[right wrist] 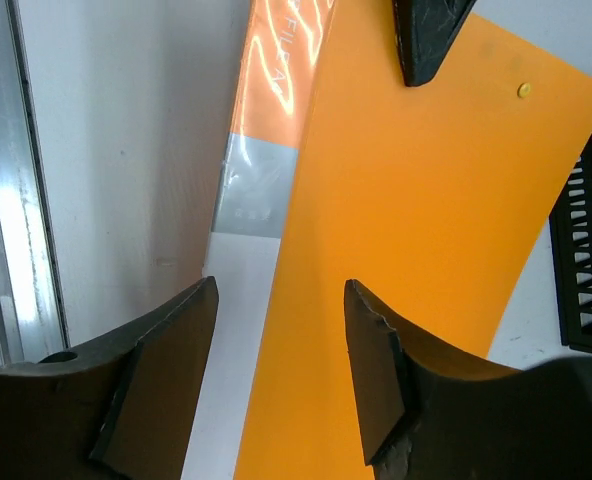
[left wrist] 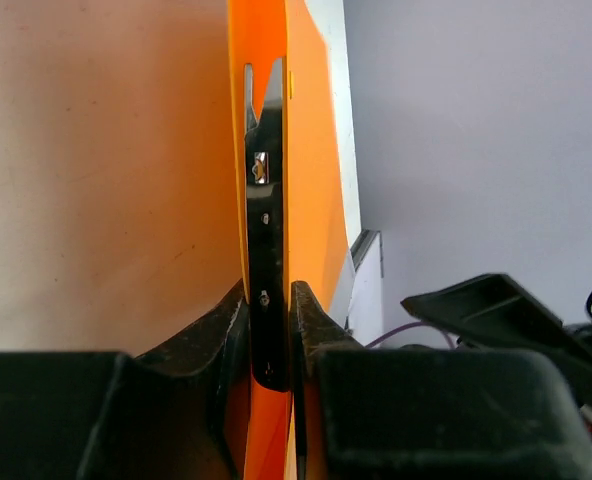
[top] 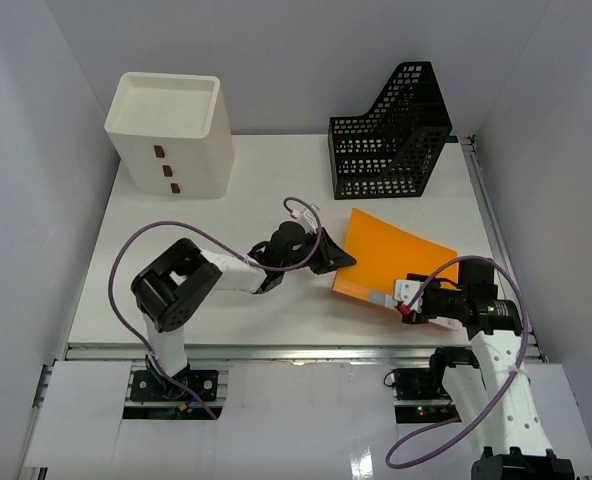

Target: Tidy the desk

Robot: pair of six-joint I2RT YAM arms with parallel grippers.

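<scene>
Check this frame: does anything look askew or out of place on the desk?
Yes: the orange folder is held askew over the desk, outside the black file rack, one edge clamped in the left pincer.

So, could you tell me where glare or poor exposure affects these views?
Top external: soft, even light, with a bright streak on the metal rail. Left wrist: the orange folder is sharp, but the left gripper is nearly black. Right wrist: glare streaks on the folder's glossy spine, a blown-out reflection on the rail, and the right gripper underexposed.
</scene>
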